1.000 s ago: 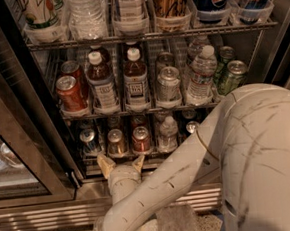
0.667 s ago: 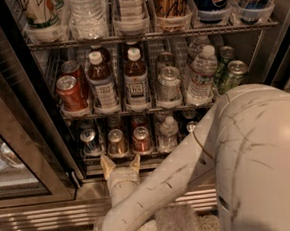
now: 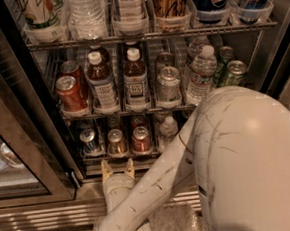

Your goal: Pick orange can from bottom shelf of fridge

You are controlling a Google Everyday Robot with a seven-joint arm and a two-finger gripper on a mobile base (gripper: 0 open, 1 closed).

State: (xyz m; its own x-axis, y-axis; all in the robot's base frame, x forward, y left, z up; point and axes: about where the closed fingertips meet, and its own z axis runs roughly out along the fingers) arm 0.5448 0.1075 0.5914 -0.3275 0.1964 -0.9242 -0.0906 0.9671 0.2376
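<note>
As its two fingers stand apart with nothing between them, the gripper (image 3: 117, 169) is open and empty. It hangs just in front of the bottom shelf (image 3: 148, 156), a little below the front edge, and points into the fridge (image 3: 42, 213).

Directly behind it, in the front row of this shelf, stands the orange can (image 3: 116, 142), upright, with its silver top towards the camera. Very near it, to the right in the picture, is a red can (image 3: 141, 139). To the left is a blue-and-silver can (image 3: 90, 141), and further right a small water bottle (image 3: 168, 129).

I judge the orange can to be light and stiff. Its thin wall could dent under a hard squeeze, and the smooth metal may be slippery from the cold. The best hold seems to be the middle of the body, one finger on each side. The gaps to the neighbours are narrow, so a finger may push the red can.
</note>
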